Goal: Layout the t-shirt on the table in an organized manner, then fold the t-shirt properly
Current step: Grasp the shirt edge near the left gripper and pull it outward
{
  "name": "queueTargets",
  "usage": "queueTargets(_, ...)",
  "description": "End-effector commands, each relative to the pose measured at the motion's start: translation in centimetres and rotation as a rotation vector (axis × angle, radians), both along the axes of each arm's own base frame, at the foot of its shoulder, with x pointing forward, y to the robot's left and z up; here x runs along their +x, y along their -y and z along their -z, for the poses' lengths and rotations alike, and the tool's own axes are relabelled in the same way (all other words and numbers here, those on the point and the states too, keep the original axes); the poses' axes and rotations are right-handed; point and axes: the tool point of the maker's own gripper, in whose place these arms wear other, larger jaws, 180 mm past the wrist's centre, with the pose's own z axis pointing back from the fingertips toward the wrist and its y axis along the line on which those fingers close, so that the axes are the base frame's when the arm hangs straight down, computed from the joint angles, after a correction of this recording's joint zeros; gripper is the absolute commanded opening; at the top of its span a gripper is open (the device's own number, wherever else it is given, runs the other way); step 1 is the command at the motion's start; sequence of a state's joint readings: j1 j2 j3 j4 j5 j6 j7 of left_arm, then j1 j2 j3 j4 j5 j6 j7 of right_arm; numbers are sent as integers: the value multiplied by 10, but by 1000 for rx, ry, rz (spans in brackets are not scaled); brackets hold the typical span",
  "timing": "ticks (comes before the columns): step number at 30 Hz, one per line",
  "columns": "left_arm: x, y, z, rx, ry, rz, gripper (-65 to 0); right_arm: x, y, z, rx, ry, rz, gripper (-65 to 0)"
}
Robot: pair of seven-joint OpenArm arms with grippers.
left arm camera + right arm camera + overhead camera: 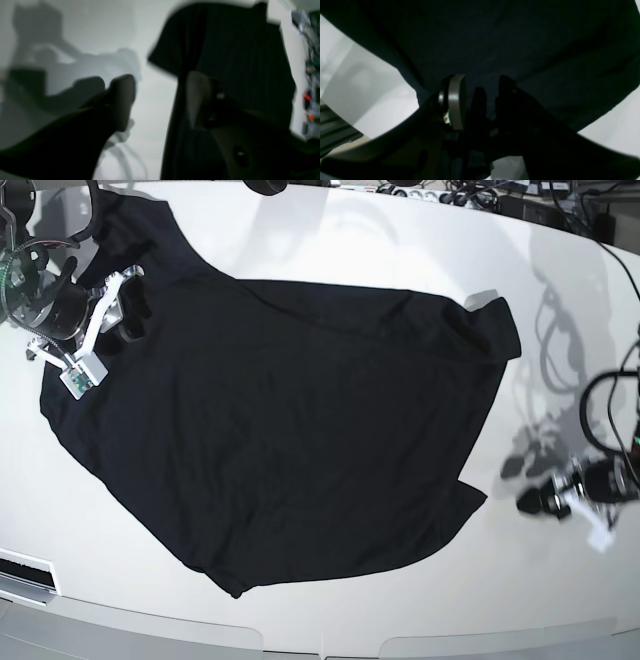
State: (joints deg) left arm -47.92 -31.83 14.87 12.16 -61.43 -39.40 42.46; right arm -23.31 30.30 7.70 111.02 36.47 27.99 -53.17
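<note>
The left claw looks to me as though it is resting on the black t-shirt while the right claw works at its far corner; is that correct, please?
Not quite: the left claw is over bare table, off the t-shirt, as the base view shows. The right claw is at the shirt's far corner.

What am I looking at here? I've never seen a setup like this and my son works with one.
It is a robot with two arms, filmed by three cameras. One looks down from above on a white table where a black t-shirt lies spread out, somewhat skewed and rumpled. The other two cameras sit on the wrists, so those pictures are dark close-ups. The left gripper, on the right of the overhead picture, is open over bare table beside the shirt and holds nothing; its fingers show in its own wrist view. The right gripper is at the shirt's far corner, jaws apart over the cloth; whether it pinches any is unclear.
</note>
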Motion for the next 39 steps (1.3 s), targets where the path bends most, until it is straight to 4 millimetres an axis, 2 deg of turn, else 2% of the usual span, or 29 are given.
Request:
queueTargets(1,7,-3,-14,-33,41,-16,-268,7,1,-10,5,38,-3,-408)
queueTargets(7,-42,3,37,-80,-89,-28,-273,7,2,-9,2,35,7,-408)
queueTargets(10,-66,12,61,-104,-141,-35,-333,7,2,-9,3,35,7,-408)
queueTargets(14,-85,46,87,-154,-192,-6,-347,8,1,-10,8,38,8,-408)
queueTargets(18,-80,100,92,-214,-181,74,-402,8,1,-10,9,39,7,-408)
queueTargets(23,-70,179,83,-249,-137,248,-477,8,1,-10,8,38,8,-408)
queueTargets(26,-63,213,71,-262,-90,327,-538,8,1,-10,8,38,8,-408)
queueTargets(33,-56,265,37,-257,3,506,-596,8,1,-10,8,38,8,-408)
queueTargets(37,-55,280,7,-214,69,635,-596,8,1,-10,9,38,8,-408)
queueTargets(39,-52,282,-8,-182,116,681,-595,8,1,-10,8,38,8,-408)
